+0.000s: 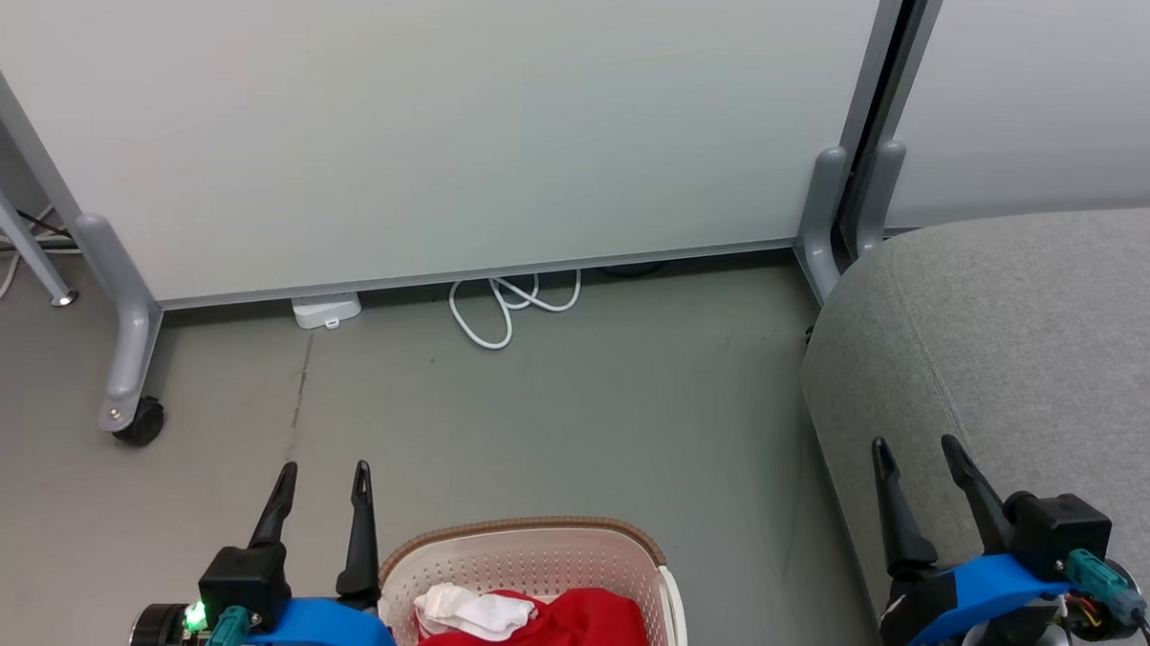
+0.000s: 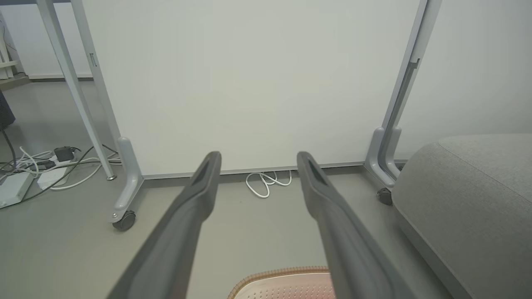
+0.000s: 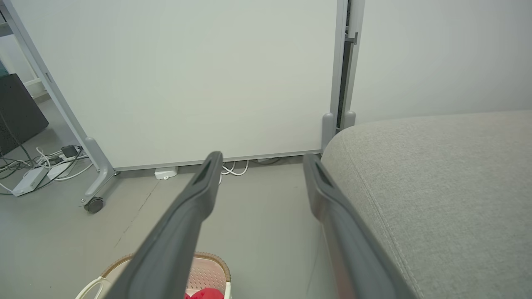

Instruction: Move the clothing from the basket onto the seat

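The cream basket (image 1: pixel 529 556) with a brown rim band stands on the floor at the bottom centre of the head view, holding red clothing (image 1: pixel 564 633) with a white piece on top. Its rim (image 2: pixel 282 276) shows low in the left wrist view, and the basket (image 3: pixel 208 272) with a bit of red clothing (image 3: pixel 205 294) shows in the right wrist view. The grey seat (image 1: pixel 1023 367) fills the right side. My left gripper (image 1: pixel 326 477) hangs open just left of the basket, holding nothing. Over the seat's front edge, my right gripper (image 1: pixel 915 450) is open and holds nothing.
A white partition panel (image 1: pixel 448 118) on grey wheeled feet (image 1: pixel 136 422) stands behind. A coiled white cable (image 1: pixel 509 306) and a white adapter (image 1: pixel 327 310) lie at its base. More cables and power strips (image 2: pixel 37 174) lie at the far left. Bare grey floor (image 1: pixel 581 428) separates basket and panel.
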You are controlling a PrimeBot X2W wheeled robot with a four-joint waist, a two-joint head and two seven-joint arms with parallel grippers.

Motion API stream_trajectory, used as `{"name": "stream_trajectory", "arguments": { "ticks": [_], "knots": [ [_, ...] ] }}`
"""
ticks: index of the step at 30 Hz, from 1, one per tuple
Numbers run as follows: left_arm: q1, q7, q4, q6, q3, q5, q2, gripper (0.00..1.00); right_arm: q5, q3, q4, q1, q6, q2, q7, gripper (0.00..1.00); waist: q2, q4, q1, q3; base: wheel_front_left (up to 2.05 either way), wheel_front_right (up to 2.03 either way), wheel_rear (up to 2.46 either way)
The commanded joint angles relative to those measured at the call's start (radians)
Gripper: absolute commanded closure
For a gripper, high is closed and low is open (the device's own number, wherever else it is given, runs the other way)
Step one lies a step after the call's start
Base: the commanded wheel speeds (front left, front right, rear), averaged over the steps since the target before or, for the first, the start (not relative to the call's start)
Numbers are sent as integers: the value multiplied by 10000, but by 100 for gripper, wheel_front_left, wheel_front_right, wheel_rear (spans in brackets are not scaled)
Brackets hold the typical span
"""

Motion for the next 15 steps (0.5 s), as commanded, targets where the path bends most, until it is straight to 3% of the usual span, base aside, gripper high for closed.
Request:
{"name": "stream_trajectory", "arguments": {
  "ticks": [1,15],
  "knots": [
    [44,-28,164,10,-79,89,-6,0,43,51,-60,-83,18,-55,-38,0,0,-42,0,103,0,0,0],
    [-1471,77,1975,-342,-756,497,115,0,-35,558,-887,-1698,12,-51,-176,0,0,-589,0,2797,0,0,0]
  ]
}}
